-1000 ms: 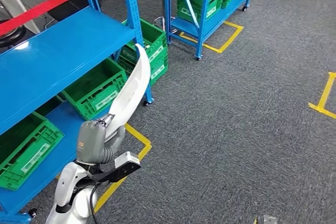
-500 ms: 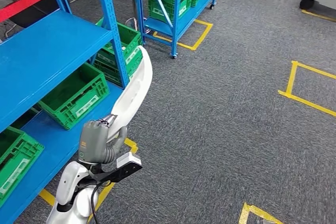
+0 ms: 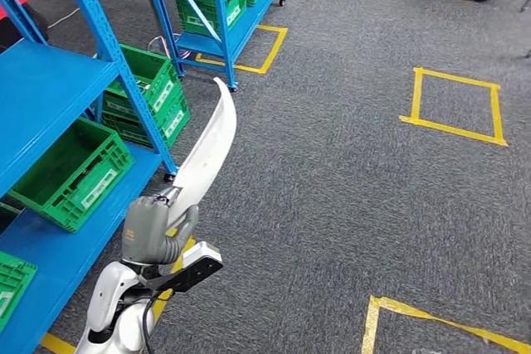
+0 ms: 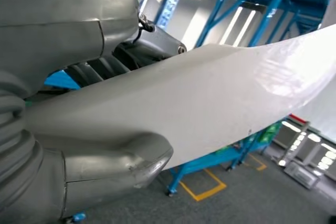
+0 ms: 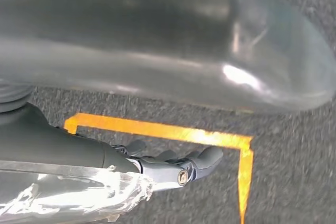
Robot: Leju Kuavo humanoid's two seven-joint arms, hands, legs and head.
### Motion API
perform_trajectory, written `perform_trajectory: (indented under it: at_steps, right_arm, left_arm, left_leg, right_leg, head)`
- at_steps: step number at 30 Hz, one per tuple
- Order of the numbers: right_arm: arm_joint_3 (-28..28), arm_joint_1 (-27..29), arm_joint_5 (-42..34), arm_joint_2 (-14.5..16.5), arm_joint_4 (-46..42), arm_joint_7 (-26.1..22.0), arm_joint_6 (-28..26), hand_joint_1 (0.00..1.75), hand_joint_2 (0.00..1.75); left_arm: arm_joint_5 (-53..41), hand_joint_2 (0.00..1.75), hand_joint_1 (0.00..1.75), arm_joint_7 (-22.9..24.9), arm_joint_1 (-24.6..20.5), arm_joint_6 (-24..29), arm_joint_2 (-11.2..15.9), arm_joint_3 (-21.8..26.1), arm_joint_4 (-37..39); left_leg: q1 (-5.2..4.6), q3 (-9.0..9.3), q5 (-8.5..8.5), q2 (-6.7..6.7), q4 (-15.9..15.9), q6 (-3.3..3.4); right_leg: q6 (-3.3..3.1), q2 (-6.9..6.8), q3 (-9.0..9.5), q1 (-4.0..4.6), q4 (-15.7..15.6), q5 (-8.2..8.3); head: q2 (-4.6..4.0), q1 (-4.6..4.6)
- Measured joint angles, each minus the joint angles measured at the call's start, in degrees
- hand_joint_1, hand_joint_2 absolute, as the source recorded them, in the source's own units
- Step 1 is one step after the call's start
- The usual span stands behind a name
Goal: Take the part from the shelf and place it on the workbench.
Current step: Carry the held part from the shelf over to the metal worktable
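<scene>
The part point(image 3: 207, 143), a long, smooth, glossy white panel curving like a blade to a narrow tip, is rising from the left hand point(image 3: 149, 231) and leaning forward and to the right over the grey carpet floor point(image 3: 351, 205), its upper end standing just beside the blue shelf point(image 3: 56, 97) without touching it. In the left wrist view the part point(image 4: 222, 98) is showing as a broad, pale, faintly shiny band, with the left hand point(image 4: 91, 108) clasping its lower end, the thick grey thumb point(image 4: 118, 166) pressing one face and the darker fingers point(image 4: 99, 69) lying against the other. The left arm is bending up from below, its ribbed grey wrist cover sitting above the silver forearm. The right hand point(image 5: 174, 166) is hanging above the floor with dark fingers stretching out and nothing in them, over a corner of yellow tape point(image 5: 222, 140). The shelf is made of blue-painted metal with slanted posts, carrying green ribbed plastic crates point(image 3: 69, 173) on its lower level. Yellow tape squares point(image 3: 454, 105) are marking the coarse, speckled carpet.
</scene>
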Motion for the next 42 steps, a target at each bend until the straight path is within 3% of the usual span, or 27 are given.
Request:
perform_trajectory:
  at_steps: [2, 3, 4, 6, 8, 10, 12, 14, 16, 18, 19, 20, 21, 23, 25, 27, 29, 30, 32, 33, 34, 35, 36, 38, 40, 42]
  right_arm:
    - [-0.22, -0.19, 0.12, 0.02, -0.01, 0.2, -0.17, 0.0, 0.0]
    - [-0.36, -0.21, 0.18, 0.03, -0.01, 0.27, -0.25, 0.0, 0.0]
    - [-0.49, -0.16, 0.25, 0.04, -0.01, 0.33, -0.3, 0.0, 0.0]
    - [-0.65, -0.07, 0.47, 0.13, 0.01, 0.39, -0.51, 0.0, 0.0]
    - [-0.73, -0.19, 0.94, 0.22, -0.01, 0.42, -0.83, 0.0, 0.0]
    - [-0.77, -0.3, 1.35, 0.23, -0.02, 0.46, -0.97, 0.0, 0.0]
    - [-0.85, -0.02, 1.51, 0.26, -0.01, 0.48, -0.93, 0.0, 0.0]
    - [-0.92, 0.24, 1.6, 0.38, 0.0, 0.49, -0.9, 0.0, 0.0]
    - [-0.95, -0.06, 1.64, 0.5, 0.01, 0.5, -0.86, 0.0, 0.0]
    - [-0.97, -0.34, 1.61, 0.55, 0.01, 0.52, -0.78, 0.0, 0.0]
    - [-0.98, -0.32, 1.55, 0.57, 0.01, 0.56, -0.68, 0.0, 0.0]
    - [-1.01, -0.25, 1.45, 0.58, 0.01, 0.6, -0.56, 0.0, 0.0]
    - [-1.04, -0.2, 1.33, 0.58, 0.01, 0.64, -0.43, 0.0, 0.0]
    - [-1.19, -0.32, 1.01, 0.61, 0.01, 0.64, -0.07, 0.0, 0.0]
    - [-1.48, -0.49, 0.7, 0.68, 0.01, 0.63, 0.28, 0.0, 0.0]
    - [-1.92, -0.41, 0.44, 0.72, 0.01, 0.65, 0.53, 0.0, 0.0]
    - [-2.32, -0.29, 0.19, 0.72, 0.01, 0.69, 0.98, 0.0, 0.0]
    - [-2.45, -0.34, 0.01, 0.72, 0.0, 0.73, 1.36, 0.0, 0.0]
    - [-2.78, -0.51, -0.36, 0.72, -0.01, 0.84, 2.23, 0.0, 0.0]
    - [-3.03, -0.54, -0.48, 0.72, -0.02, 0.91, 2.58, 0.0, 0.0]
    - [-3.3, -0.51, -0.55, 0.72, -0.02, 1.01, 2.85, 0.0, 0.0]
    - [-3.55, -0.43, -0.57, 0.72, -0.02, 1.13, 3.07, 0.0, 0.0]
    - [-3.73, -0.35, -0.58, 0.72, -0.02, 1.23, 3.22, 0.0, 0.0]
    - [-3.97, -0.34, -0.68, 0.7, -0.03, 1.35, 3.49, 0.0, 0.0]
    - [-4.32, -0.38, -1.04, 0.67, -0.11, 1.36, 3.83, 0.0, 0.0]
    - [-5.0, -0.04, -1.71, 0.65, -0.17, 1.37, 4.28, 0.0, 0.0]
  left_arm:
    - [0.48, 1.75, 1.75, -0.2, 0.21, 0.19, 0.29, 0.08, -0.01]
    - [0.71, 1.75, 1.75, -0.32, 0.35, 0.27, 0.44, 0.15, -0.01]
    - [0.94, 1.75, 1.75, -0.49, 0.45, 0.37, 0.56, 0.25, -0.02]
    - [1.34, 1.75, 1.75, -0.86, 0.58, 0.54, 0.74, 0.43, -0.16]
    - [1.77, 1.75, 1.75, -1.22, 0.61, 0.63, 0.89, 0.6, -0.43]
    - [2.21, 1.75, 1.75, -1.59, 0.71, 0.63, 1.02, 0.79, -0.67]
    - [2.53, 1.75, 1.75, -1.9, 0.78, 0.6, 1.05, 1.02, -0.82]
    - [2.75, 1.75, 1.75, -2.1, 0.77, 0.54, 0.97, 1.26, -1.03]
    - [2.95, 1.75, 1.75, -2.2, 0.8, 0.48, 0.91, 1.52, -1.2]
    - [3.06, 1.75, 1.75, -2.27, 0.82, 0.43, 0.93, 1.72, -1.23]
    - [3.1, 1.75, 1.75, -2.34, 0.81, 0.41, 0.94, 1.78, -1.23]
    - [3.14, 1.75, 1.75, -2.41, 0.79, 0.4, 0.93, 1.8, -1.23]
    - [3.17, 1.75, 1.75, -2.49, 0.77, 0.4, 0.91, 1.83, -1.24]
    - [3.23, 1.75, 1.75, -2.62, 0.66, 0.4, 0.83, 1.86, -1.26]
    - [3.27, 1.75, 1.75, -2.73, 0.46, 0.4, 0.77, 1.87, -1.28]
    - [3.28, 1.75, 1.75, -2.8, 0.23, 0.4, 0.7, 1.86, -1.31]
    - [3.38, 1.75, 1.75, -2.87, 0.01, 0.41, 0.64, 1.86, -1.37]
    - [3.51, 1.75, 1.75, -2.95, -0.09, 0.44, 0.63, 1.86, -1.4]
    - [4.0, 1.75, 1.75, -3.25, -0.16, 0.51, 0.65, 1.85, -1.43]
    - [4.21, 1.75, 1.75, -3.42, -0.15, 0.56, 0.68, 1.84, -1.43]
    - [4.43, 1.75, 1.75, -3.59, -0.15, 0.62, 0.7, 1.83, -1.43]
    - [4.56, 1.75, 1.75, -3.76, -0.16, 0.72, 0.7, 1.8, -1.43]
    - [4.7, 1.75, 1.75, -3.9, -0.17, 0.84, 0.7, 1.77, -1.43]
    - [4.97, 1.75, 1.75, -4.17, -0.21, 1.23, 0.66, 1.73, -1.43]
    - [5.28, 1.75, 1.75, -4.45, -0.24, 1.75, 0.61, 1.71, -1.45]
    - [5.88, 1.75, 1.75, -4.67, -0.23, 2.59, 0.47, 1.74, -1.52]
  left_leg:
    - [0.02, -3.69, -3.54, -1.86, 7.72, -0.17]
    - [0.02, -5.09, -4.26, -2.09, 10.42, -0.2]
    - [0.04, -5.57, -3.82, -2.2, 11.13, -0.21]
    - [0.2, -3.39, -0.16, -2.85, 6.29, -0.23]
    - [0.72, 0.22, 3.12, -5.49, -1.26, -0.35]
    - [0.95, 1.65, 3.77, -7.13, -4.51, -0.12]
    - [0.83, 1.62, 3.91, -6.06, -4.69, 0.6]
    - [0.83, 1.65, 4.15, -4.75, -4.83, 1.39]
    - [0.63, 1.65, 4.13, -3.2, -4.89, 1.92]
    - [0.39, 1.65, 4.04, -1.49, -4.88, 2.12]
    - [0.34, 1.68, 3.98, -0.73, -4.88, 2.15]
    - [0.32, 1.75, 3.91, -0.03, -4.87, 2.13]
    - [0.31, 1.87, 3.8, 0.59, -4.87, 2.04]
    - [0.12, 2.2, 3.46, 1.7, -4.83, 1.62]
    - [-0.17, 2.39, 3.24, 2.54, -4.79, 1.13]
    - [-0.12, 2.46, 3.18, 3.21, -4.88, 0.63]
    - [0.14, 1.93, 2.06, 1.77, -3.57, 0.02]
    - [0.22, 0.93, 0.64, 0.42, -1.31, -0.21]
    - [0.27, -2.65, -3.05, -1.72, 6.22, -0.39]
    - [0.28, -4.46, -4.22, -2.02, 9.7, -0.43]
    - [0.3, -5.61, -4.34, -2.15, 11.6, -0.45]
    - [0.34, -5.75, -3.33, -2.24, 11.39, -0.45]
    - [0.43, -4.76, -1.34, -2.47, 8.93, -0.45]
    - [0.88, -1.25, 2.61, -4.44, 1.23, -0.65]
    - [1.17, 0.74, 3.88, -6.3, -3.3, -0.59]
    - [1.04, 0.81, 3.83, -5.99, -3.82, 0.09]
  right_leg:
    - [-0.23, 1.34, -0.2, -0.05, -0.01, 0.11]
    - [-0.26, 2.07, -0.27, -0.06, 0.0, 0.16]
    - [-0.22, 2.83, -0.31, -0.1, 0.01, 0.2]
    - [0.03, 4.43, -0.33, -0.31, 0.08, 0.34]
    - [0.55, 6.0, -0.66, -0.39, 0.46, 0.43]
    - [1.27, 7.32, -1.28, -0.43, 0.69, 0.66]
    - [1.96, 8.04, -1.85, -0.61, 0.51, 1.0]
    - [2.41, 5.39, -3.04, -0.43, 2.3, -0.05]
    - [2.68, 1.56, -6.16, -0.26, 8.87, -3.46]
    - [2.84, 0.42, -9.57, -0.37, 16.31, -6.44]
    - [2.86, 0.31, -10.08, -0.4, 17.65, -6.58]
    - [2.83, 0.18, -9.34, -0.41, 16.54, -5.63]
    - [2.77, -0.24, -7.46, -0.4, 13.26, -3.94]
    - [2.45, -2.34, -2.77, -0.2, 5.03, -1.13]
    - [1.9, -3.33, -0.67, 0.13, 1.3, -0.38]
    - [1.19, -2.17, -0.79, 0.32, 1.15, -0.2]
    - [0.48, -1.02, -0.84, 0.17, 0.82, 0.06]
    - [0.18, -0.42, -0.8, 0.0, 0.65, 0.2]
    - [-0.13, 0.86, -0.87, -0.13, 0.62, 0.26]
    - [-0.18, 1.59, -0.89, -0.14, 0.62, 0.26]
    - [-0.18, 2.36, -0.9, -0.17, 0.64, 0.27]
    - [-0.12, 3.16, -0.9, -0.23, 0.68, 0.3]
    - [0.01, 3.99, -0.89, -0.34, 0.76, 0.32]
    - [0.54, 5.6, -1.12, -0.51, 1.18, 0.31]
    - [1.24, 6.93, -1.71, -0.58, 1.53, 0.39]
    - [1.94, 7.94, -2.25, -0.83, 1.27, 0.71]
  head:
    - [0.0, -0.07]
    - [0.0, -0.08]
    - [0.0, -0.07]
    - [0.0, -0.07]
    - [0.0, -0.09]
    - [0.0, -0.12]
    - [0.0, -0.11]
    - [0.0, 0.29]
    - [0.0, 0.67]
    - [0.0, 0.67]
    - [0.0, 0.68]
    - [0.0, 0.68]
    - [0.0, 0.68]
    - [0.0, 0.64]
    - [0.0, 0.57]
    - [0.0, 0.56]
    - [0.0, 0.54]
    - [0.0, 0.48]
    - [0.0, 0.38]
    - [0.0, 0.34]
    - [0.0, 0.34]
    - [0.0, 0.35]
    - [0.0, 0.35]
    - [0.0, 0.31]
    - [0.0, 0.27]
    - [0.0, 0.28]
